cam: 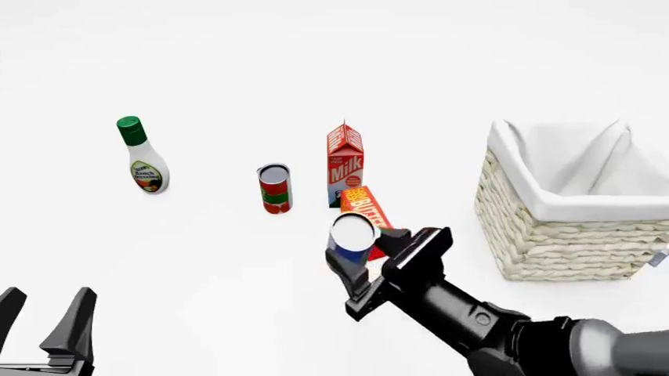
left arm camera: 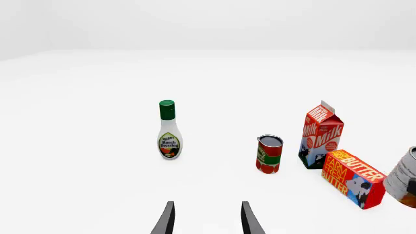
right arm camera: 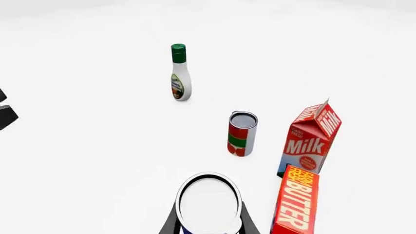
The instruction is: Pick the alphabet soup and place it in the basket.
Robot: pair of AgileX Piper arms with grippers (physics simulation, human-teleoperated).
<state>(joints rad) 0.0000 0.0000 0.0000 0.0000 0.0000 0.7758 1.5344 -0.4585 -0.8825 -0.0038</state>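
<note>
The small blue-and-orange labelled alphabet soup can (cam: 352, 236) is being pinched between the fingers of the black right gripper (cam: 361, 262), and it is being held upright, long axis vertical, silvery-white top facing up, raised in front of the red-and-yellow butter box (cam: 366, 210). Its label is being largely hidden by the gripper in the front view and cut off by the frame edge in the right wrist view, where mostly the round top (right arm camera: 209, 202) is being shown. The black left gripper (cam: 44, 325) is being held spread apart with nothing between its fingers, low at the near left, partly cut off. One large pale woven wicker basket with white cloth lining (cam: 565, 235) is being shown well to the right. One red-and-green labelled can (cam: 275, 189), one red-and-white milk carton (cam: 345, 162) and one white green-capped dressing bottle (cam: 142, 157) are being shown standing upright.
</note>
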